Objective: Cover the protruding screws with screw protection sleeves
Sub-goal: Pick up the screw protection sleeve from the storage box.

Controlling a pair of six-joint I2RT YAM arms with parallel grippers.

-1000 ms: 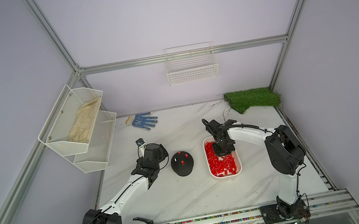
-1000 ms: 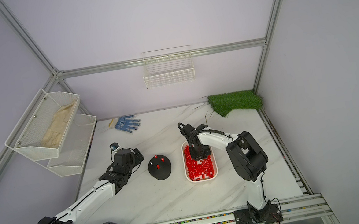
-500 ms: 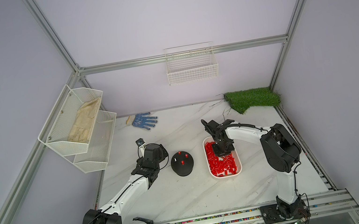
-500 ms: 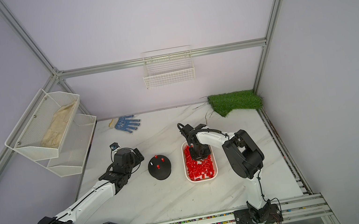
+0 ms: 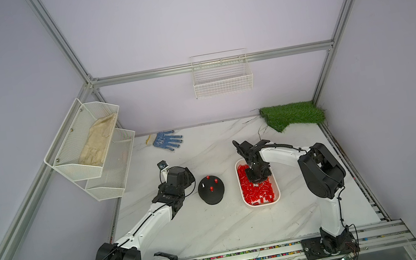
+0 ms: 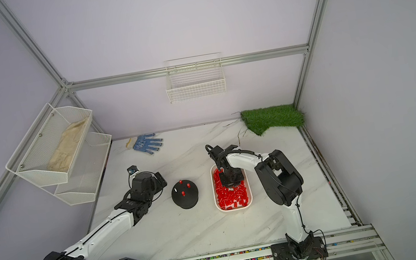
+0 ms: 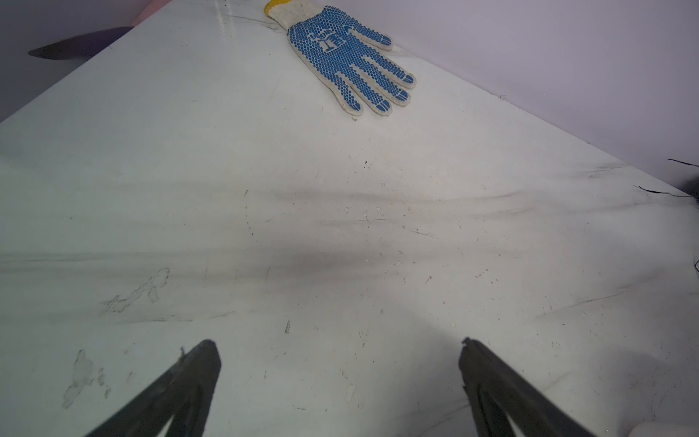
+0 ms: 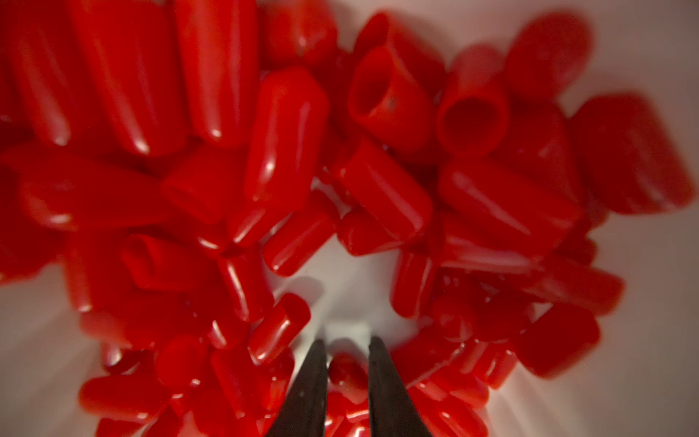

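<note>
Red sleeve (image 8: 346,372) nipped in the right jaws inside the white tray (image 5: 261,204), 3 o'clock of the black dome (image 5: 212,197), left jaws gaping over the desk (image 7: 340,227): thin hold, easy to drop lifting or seat crooked on the bare 9 o'clock screw (image 5: 203,185)!

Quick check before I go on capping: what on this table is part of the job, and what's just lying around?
For the job: black base with one bare stud; red caps in the white tray; right gripper, closed on a red cap; left gripper, open.
Lying about: blue glove; green turf; wire basket; wall shelves holding a beige cloth.
</note>
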